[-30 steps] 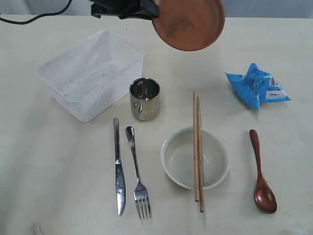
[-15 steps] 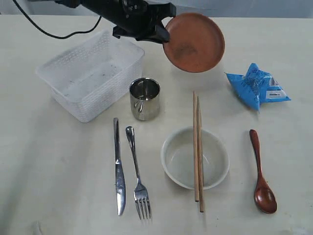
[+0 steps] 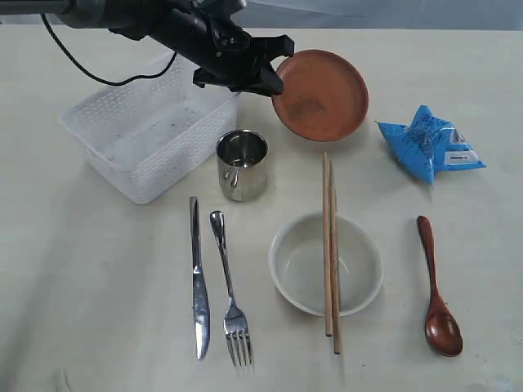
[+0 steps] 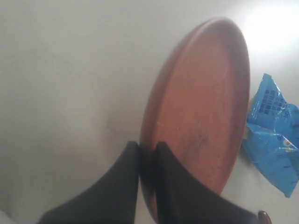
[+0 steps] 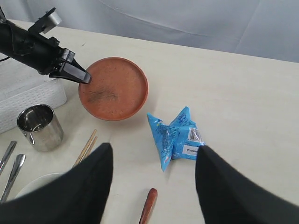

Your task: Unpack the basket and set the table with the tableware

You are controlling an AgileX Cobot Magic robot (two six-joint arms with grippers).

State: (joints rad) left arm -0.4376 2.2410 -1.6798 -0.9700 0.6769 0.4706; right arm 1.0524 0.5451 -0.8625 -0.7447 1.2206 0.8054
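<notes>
My left gripper (image 3: 265,75) is shut on the rim of the round brown plate (image 3: 320,94), which hangs tilted just above the table (image 3: 98,286), right of the white basket (image 3: 151,122). In the left wrist view the black fingers (image 4: 121,186) pinch the plate's (image 4: 201,107) edge. Laid out on the table are the steel cup (image 3: 242,165), knife (image 3: 197,273), fork (image 3: 229,286), off-white bowl (image 3: 325,263) with both chopsticks (image 3: 330,249) across it, and the wooden spoon (image 3: 437,290). My right gripper (image 5: 154,161) hangs open above the table, out of the exterior view.
A crinkly blue snack packet (image 3: 431,144) lies at the right, a short way from the plate. The basket looks empty inside. A black cable (image 3: 106,73) trails from the left arm over the basket's far side.
My left gripper has carried the plate down and toward the table, from high at the back to just above the surface beyond the chopsticks. Nothing else has moved.
</notes>
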